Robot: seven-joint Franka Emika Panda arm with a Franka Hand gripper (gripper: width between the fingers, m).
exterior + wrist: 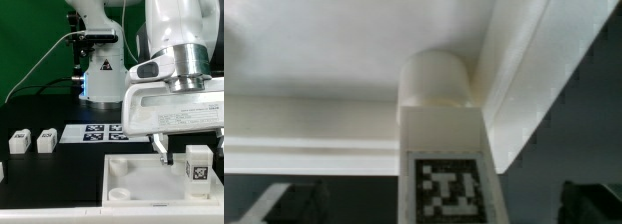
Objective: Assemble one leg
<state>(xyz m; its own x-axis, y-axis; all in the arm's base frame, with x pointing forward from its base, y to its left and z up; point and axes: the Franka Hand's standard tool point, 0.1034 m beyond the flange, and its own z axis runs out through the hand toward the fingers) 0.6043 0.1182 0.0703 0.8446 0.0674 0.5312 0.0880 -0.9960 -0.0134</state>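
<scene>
A leg (200, 166), a small white post with a black-and-white tag, stands upright at the white tray's (130, 172) corner on the exterior view's right. In the wrist view the leg (446, 140) has its round end seated in the corner of the tray (331, 60). My gripper (196, 149) is low over this leg and open. Its dark fingers (295, 203) stand wide on either side of the leg without touching it. In the exterior view both fingers show.
Two more legs (17, 141) (46, 140) lie on the black table at the exterior view's left, and a third shows at the left edge (2, 172). The marker board (98, 132) lies behind the tray. The robot's base (100, 75) is at the back.
</scene>
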